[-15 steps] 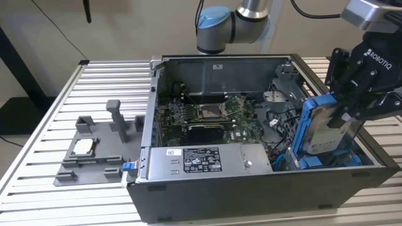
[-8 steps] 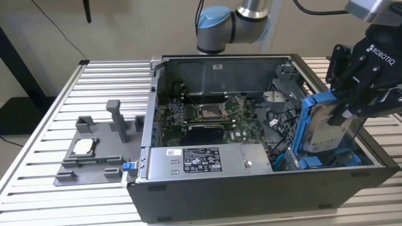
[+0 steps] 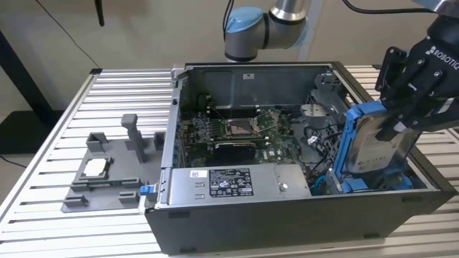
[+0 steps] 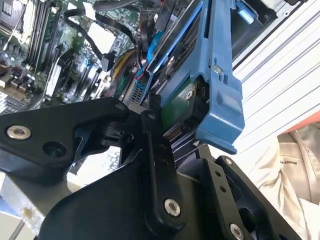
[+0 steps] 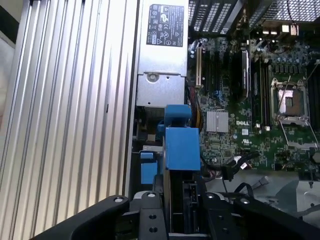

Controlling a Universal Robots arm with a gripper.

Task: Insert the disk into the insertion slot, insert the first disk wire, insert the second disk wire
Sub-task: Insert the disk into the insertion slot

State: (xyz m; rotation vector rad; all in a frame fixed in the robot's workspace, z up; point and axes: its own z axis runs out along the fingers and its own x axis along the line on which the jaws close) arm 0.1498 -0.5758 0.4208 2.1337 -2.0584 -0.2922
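We start with the ribbed silver aluminium table (image 3: 129, 86), which carries an open dark grey metal computer case (image 3: 287, 226). Inside it, along the near wall, lies the large silver labelled power supply box (image 3: 229, 183). The green motherboard (image 3: 244, 131) lies flat beyond it. On the table at the exterior view's left sits a grey plastic fixture tray (image 3: 100, 177).

At the exterior view's right end of the case, the black 2-finger gripper (image 3: 398, 126) is clamped on the flat silver-grey disk in its bright blue plastic frame (image 3: 369, 156). The disk stands nearly upright, leaning slightly. Its upper end is between the fingers (image 5: 151, 215) and its lower end is down among blue plastic parts in the near right corner of the case. We cannot tell how far it is seated.

We judge the disk to be stiff, dense for its size and sensitive to knocks. Its metal faces look smooth enough to slide under a loose hold. The blue frame and its end tabs are likely springy, so they make a poor place to squeeze. The second wrist view shows a bare green circuit board and connector edge on the gripped end, close to the fingers. The safest hold, we think, is across the 2 broad flat faces near the end, clear of that board and the tabs.
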